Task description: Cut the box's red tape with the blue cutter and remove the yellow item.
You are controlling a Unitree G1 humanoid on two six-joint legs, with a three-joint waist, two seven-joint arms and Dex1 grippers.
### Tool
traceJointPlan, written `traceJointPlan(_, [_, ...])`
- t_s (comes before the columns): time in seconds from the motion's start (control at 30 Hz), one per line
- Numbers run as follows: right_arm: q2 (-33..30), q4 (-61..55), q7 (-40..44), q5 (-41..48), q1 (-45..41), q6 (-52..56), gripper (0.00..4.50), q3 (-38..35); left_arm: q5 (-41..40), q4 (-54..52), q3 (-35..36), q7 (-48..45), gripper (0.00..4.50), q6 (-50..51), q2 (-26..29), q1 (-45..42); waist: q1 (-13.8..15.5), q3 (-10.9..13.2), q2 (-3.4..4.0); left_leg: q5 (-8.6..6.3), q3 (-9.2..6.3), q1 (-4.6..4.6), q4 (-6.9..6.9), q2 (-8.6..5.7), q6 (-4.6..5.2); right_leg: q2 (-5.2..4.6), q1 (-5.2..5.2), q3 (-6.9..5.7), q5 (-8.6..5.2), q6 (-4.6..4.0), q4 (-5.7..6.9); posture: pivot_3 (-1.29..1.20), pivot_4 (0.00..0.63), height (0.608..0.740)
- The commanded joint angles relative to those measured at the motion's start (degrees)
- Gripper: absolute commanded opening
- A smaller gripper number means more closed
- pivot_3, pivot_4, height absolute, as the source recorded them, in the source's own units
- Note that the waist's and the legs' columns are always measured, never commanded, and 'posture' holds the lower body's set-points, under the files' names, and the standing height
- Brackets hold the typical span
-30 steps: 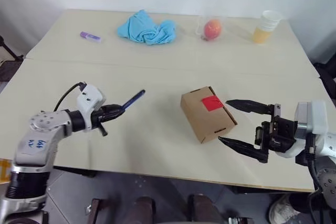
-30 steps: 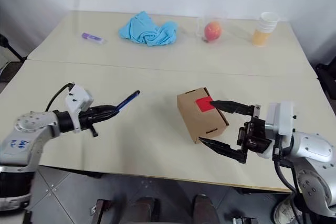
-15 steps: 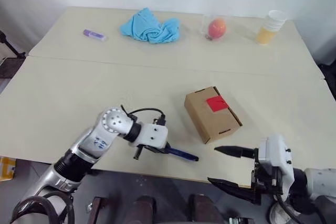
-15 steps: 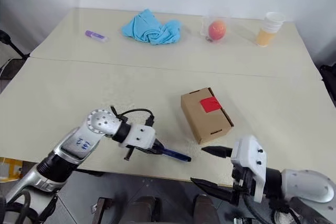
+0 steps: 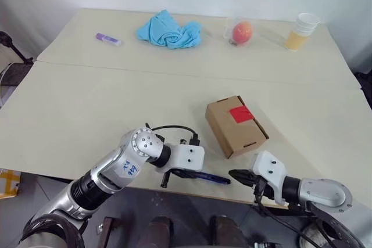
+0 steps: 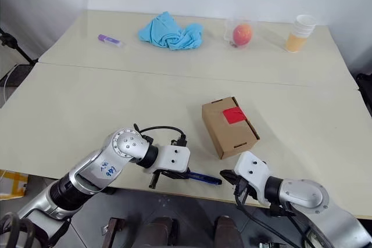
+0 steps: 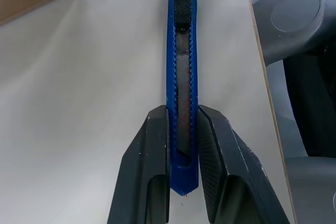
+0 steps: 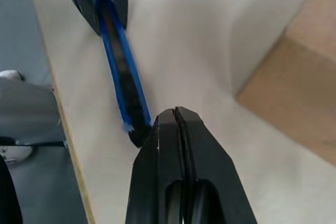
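Observation:
The brown box (image 5: 235,127) sits closed on the table, with the red tape (image 5: 239,114) on its top face. My left gripper (image 5: 186,173) is shut on the blue cutter (image 7: 182,72), which points to the right, low along the table's front edge. My right gripper (image 5: 233,174) is shut and empty. Its tip (image 8: 176,110) sits right beside the free end of the cutter (image 8: 123,85), just in front of the box's near corner. Whether it touches the cutter I cannot tell. The yellow item is in view at the far left, below the table's edge.
At the far side lie a blue cloth (image 5: 169,30), a purple stick (image 5: 108,39), an orange-red fruit in a clear cup (image 5: 241,31) and stacked paper cups (image 5: 299,30). The table's front edge (image 5: 116,181) runs just below both grippers.
My left arm swung right and down, carrying the cutter from the table's left to the front edge near the box. My right gripper dropped from beside the box and closed from wide open.

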Motion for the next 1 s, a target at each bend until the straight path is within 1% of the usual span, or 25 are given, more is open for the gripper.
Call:
traceJointPlan(0.03, [0.3,5.4,4.1,-5.0,-3.1,-6.1,0.02,4.0,2.6,2.5,-1.0,4.0,0.41,1.2,-0.9,-0.7,0.0,0.0,-0.02,0.01,0.02,0.01,0.08,-0.05,0.01,-0.02,0.04,0.01,0.02,0.03,0.01,0.00,0.150,0.740])
traceJointPlan(0.23, [1.7,8.3,7.5,-8.0,-5.1,-10.8,0.02,6.6,2.4,3.1,-1.4,5.3,0.41,1.9,-1.2,-1.1,0.0,0.0,-0.01,0.12,0.02,0.02,0.09,-0.05,0.01,-0.04,0.06,0.04,0.05,0.10,0.03,0.00,0.150,0.740])
traceJointPlan(0.37, [4.1,9.2,7.6,-8.7,-5.9,-10.3,0.02,8.3,2.0,2.5,-1.3,5.7,0.41,2.4,-1.6,-0.9,0.0,0.0,-0.02,0.13,0.01,0.04,0.08,-0.04,0.00,-0.03,0.06,0.04,0.06,0.10,0.05,0.00,0.150,0.740])
traceJointPlan(0.43, [4.8,10.0,8.1,-10.9,-6.5,-13.1,0.02,8.9,2.1,2.5,-1.3,5.7,0.41,2.5,-1.4,-0.9,-0.1,-0.1,-0.03,0.14,0.01,0.08,0.09,-0.04,-0.01,-0.03,0.10,0.04,0.06,0.09,0.07,0.00,0.150,0.740])
traceJointPlan(0.5, [6.1,10.0,7.8,-10.3,-6.9,-12.9,0.02,7.6,2.0,2.4,-1.2,5.6,0.41,2.5,-1.3,-0.9,-0.2,-0.1,-0.03,0.18,0.04,0.12,0.11,-0.08,-0.03,-0.02,0.12,0.06,0.08,0.12,0.08,0.00,0.150,0.740])
traceJointPlan(0.63, [6.0,9.8,9.4,-8.4,-6.4,-14.5,0.02,2.2,1.8,2.5,-1.3,5.6,0.41,2.4,-1.2,-1.0,-0.1,-0.1,-0.03,0.29,0.03,0.12,0.10,-0.05,-0.07,-0.02,0.10,0.08,0.10,0.15,0.12,0.00,0.150,0.740])
traceJointPlan(0.77, [5.4,6.8,13.3,-2.9,-5.3,-14.9,0.02,-1.9,1.4,2.4,-1.7,5.4,0.41,2.2,-1.2,-0.9,0.0,-0.1,-0.04,0.30,0.02,0.10,0.09,-0.03,-0.06,-0.04,0.10,0.10,0.13,0.18,0.11,0.00,0.150,0.740])
traceJointPlan(0.87, [4.0,5.3,15.3,-2.2,-4.1,-14.0,0.02,-1.8,1.3,2.4,-2.0,5.4,0.41,2.0,-1.2,-0.9,0.1,-0.1,-0.04,0.29,-0.02,0.08,0.08,-0.03,-0.05,-0.04,0.11,0.09,0.14,0.18,0.10,0.00,0.150,0.740])
traceJointPlan(1.0, [4.4,6.6,13.8,-5.0,-4.6,-13.3,0.02,0.6,1.2,2.8,-2.1,5.4,0.41,1.6,-1.6,-1.2,0.0,-0.1,-0.03,0.30,-0.01,0.07,0.10,-0.05,-0.03,-0.05,0.10,0.10,0.14,0.18,0.11,0.00,0.150,0.740])
